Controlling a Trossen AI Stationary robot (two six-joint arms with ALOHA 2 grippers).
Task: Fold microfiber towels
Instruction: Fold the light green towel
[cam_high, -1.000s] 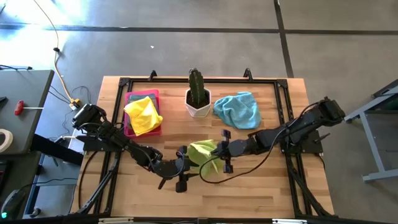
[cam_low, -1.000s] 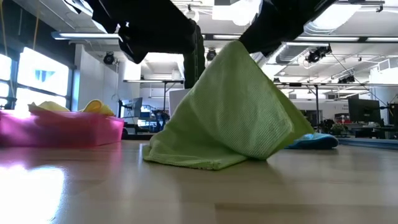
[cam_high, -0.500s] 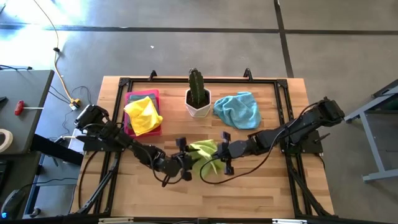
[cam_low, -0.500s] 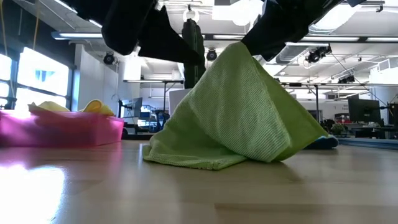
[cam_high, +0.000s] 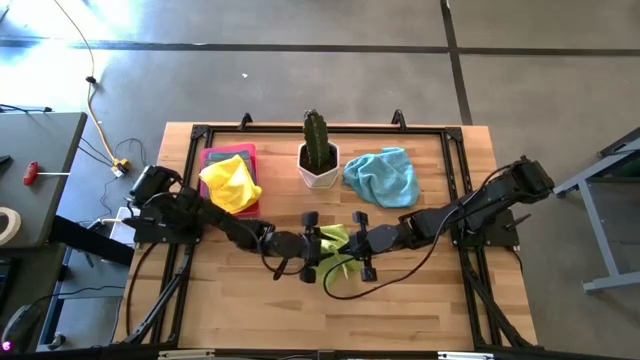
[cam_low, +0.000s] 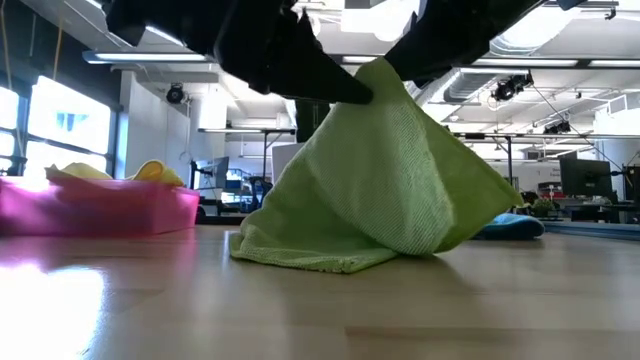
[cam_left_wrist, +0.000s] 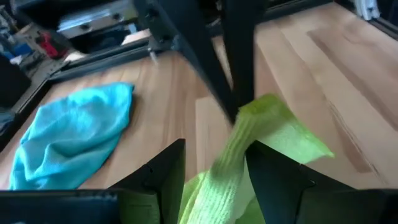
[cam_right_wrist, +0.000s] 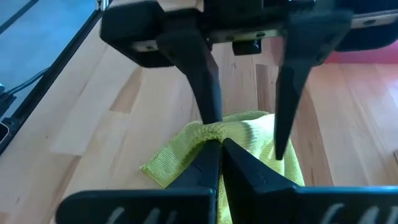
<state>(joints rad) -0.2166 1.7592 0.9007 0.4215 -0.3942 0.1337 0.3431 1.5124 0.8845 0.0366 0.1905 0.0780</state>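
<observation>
A lime green microfiber towel (cam_high: 343, 264) stands like a tent on the table's middle. Its peak (cam_low: 376, 74) is lifted and its lower edge (cam_low: 300, 255) lies on the wood. My right gripper (cam_right_wrist: 219, 142) is shut on the peak, reaching in from the right. My left gripper (cam_left_wrist: 214, 148) comes from the left, open, with one finger on each side of the raised fold (cam_left_wrist: 231, 155), close to the right gripper's fingers (cam_left_wrist: 217, 68). A light blue towel (cam_high: 383, 175) lies at the far right. A yellow towel (cam_high: 230, 183) rests on the pink tray (cam_high: 212, 158). My right gripper pinches the towel's raised peak (cam_right_wrist: 202, 132) between its two shut fingers, slanting down from the table's right. The cloth is bunched there, layers uncounted. The towel hangs below the fingers in slack slopes, its lower part on the table. My left gripper's fingers (cam_right_wrist: 202, 81) straddle the fold; whether they touch it I cannot tell.
A cactus in a white pot (cam_high: 319, 158) stands behind the towel at the far middle. The pink tray sits at the far left. A black frame (cam_high: 300, 130) runs along the table's edges. Bare wood lies toward the near edge (cam_high: 330, 315).
My left gripper has moved toward the table's right and a little toward the far edge, up to the towel's peak, and has rolled about its own line. Its fingers now stand on either side of the raised fold. The towel stays held up by the right gripper.
</observation>
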